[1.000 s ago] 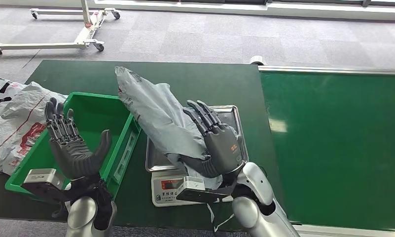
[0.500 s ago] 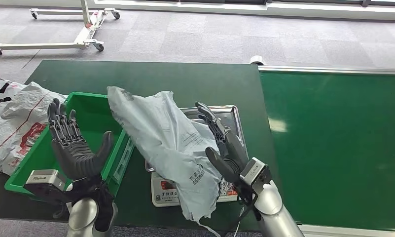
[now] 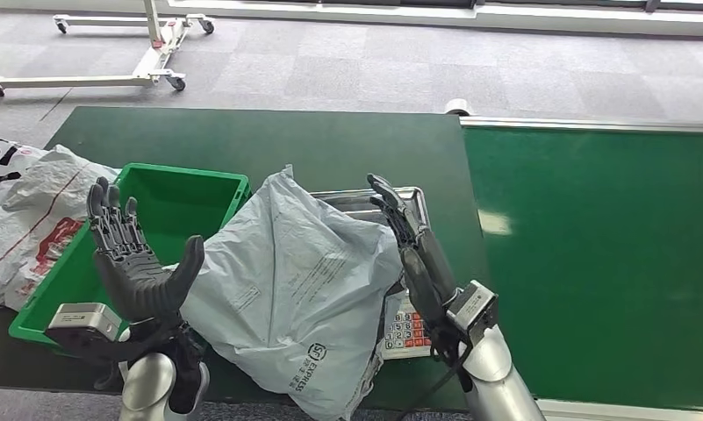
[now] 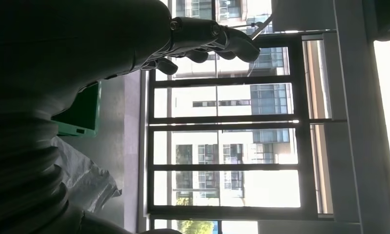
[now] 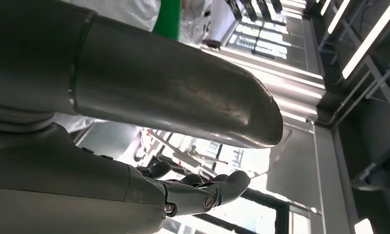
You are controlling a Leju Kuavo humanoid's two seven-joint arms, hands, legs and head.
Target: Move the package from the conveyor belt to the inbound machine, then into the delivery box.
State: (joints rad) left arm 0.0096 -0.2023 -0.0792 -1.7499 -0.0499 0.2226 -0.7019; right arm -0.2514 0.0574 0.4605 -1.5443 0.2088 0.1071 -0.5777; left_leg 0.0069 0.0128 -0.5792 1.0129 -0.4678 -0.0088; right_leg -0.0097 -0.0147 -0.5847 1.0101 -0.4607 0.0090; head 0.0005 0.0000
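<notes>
The package, a grey plastic mailer bag, lies slumped over the left part of the scale and the table's front edge. Its upper corner reaches toward the green delivery box. My left hand is raised palm up beside the box, fingers spread, its thumb at the bag's left edge. My right hand is stretched flat along the bag's right edge, fingers straight, gripping nothing. The wrist views show the spread fingers of the left hand and the straight fingers of the right against windows.
The green conveyor belt runs along the right. The scale's metal tray shows behind the bag. White printed sacks lie left of the box. A wheeled white frame stands on the carpet beyond the table.
My right hand has let go of the package and straightened out. The bag has tipped over to the left and dropped from the air onto the scale and table front, against my left thumb.
</notes>
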